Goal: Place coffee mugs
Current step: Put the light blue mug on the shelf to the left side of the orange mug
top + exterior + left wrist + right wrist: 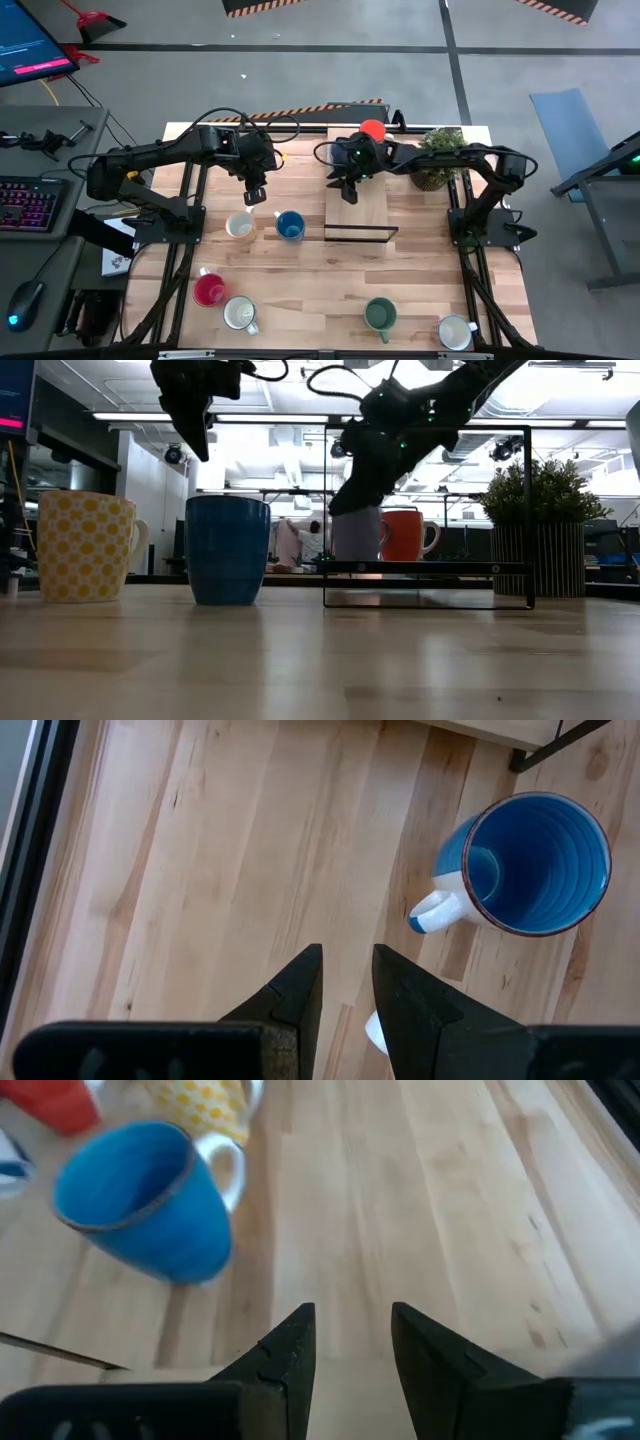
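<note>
My left gripper (254, 195) (348, 970) hangs narrowly open and empty, above the table and just beyond the cream yellow-dotted mug (240, 225) (85, 547). The dark blue mug (290, 225) (540, 865) stands upright beside that mug. My right gripper (348, 193) (353, 1325) is narrowly open and empty over the raised wooden shelf (362, 215). In the low view a pale mug (357, 532) stands on the shelf right under it, next to the orange mug (372, 130) (403, 535). Near the front edge stand the red mug (210, 290), two white mugs (240, 313) (455, 332) and the green mug (380, 315).
A potted green plant (440, 158) (540, 530) stands at the shelf's right, close to my right arm. The shelf's black wire frame (430, 568) rises above the board. Bare wood lies between the middle mugs and the front row. A keyboard and a mouse lie off the table's left.
</note>
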Robot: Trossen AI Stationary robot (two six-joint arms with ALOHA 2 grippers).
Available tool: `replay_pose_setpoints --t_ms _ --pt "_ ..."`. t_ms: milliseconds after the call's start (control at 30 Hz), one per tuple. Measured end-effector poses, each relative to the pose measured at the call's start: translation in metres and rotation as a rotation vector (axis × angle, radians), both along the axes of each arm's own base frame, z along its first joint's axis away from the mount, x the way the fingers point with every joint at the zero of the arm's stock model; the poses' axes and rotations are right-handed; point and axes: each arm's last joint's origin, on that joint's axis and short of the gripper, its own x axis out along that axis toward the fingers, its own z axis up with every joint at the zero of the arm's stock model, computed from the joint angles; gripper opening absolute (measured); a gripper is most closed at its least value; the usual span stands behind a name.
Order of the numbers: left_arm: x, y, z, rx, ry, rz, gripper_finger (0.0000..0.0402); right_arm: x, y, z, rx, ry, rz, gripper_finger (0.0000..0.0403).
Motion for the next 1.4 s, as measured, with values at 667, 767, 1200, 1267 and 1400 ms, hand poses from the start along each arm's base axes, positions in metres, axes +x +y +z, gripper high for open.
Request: replay_pose_setpoints --t_ms 667,767,1200,1267,1400 --pt "0.000 0.000 0.000 0.019 0.006 -0.041 0.0081 0.002 -0.002 0.016 -0.021 0.009 -0.013 0.0114" --pt "0.000 0.000 0.000 0.019 0.006 -0.041 0.0081 0.003 -0.002 0.024 -0.015 0.036 -0.011 0.0114" --pt "0.000 0.000 0.000 0.019 0.006 -0.040 0.0081 -0.002 0.010 0.033 -0.071 0.249 -0.057 0.0114" --pt "0.000 0.000 0.000 0.019 0.006 -0.040 0.0081 -0.004 0.010 0.031 -0.076 0.279 -0.069 0.0114" --pt "0.000 0.000 0.000 0.019 0.005 -0.040 0.0081 -0.007 0.007 0.030 -0.089 0.307 -0.092 0.0114"
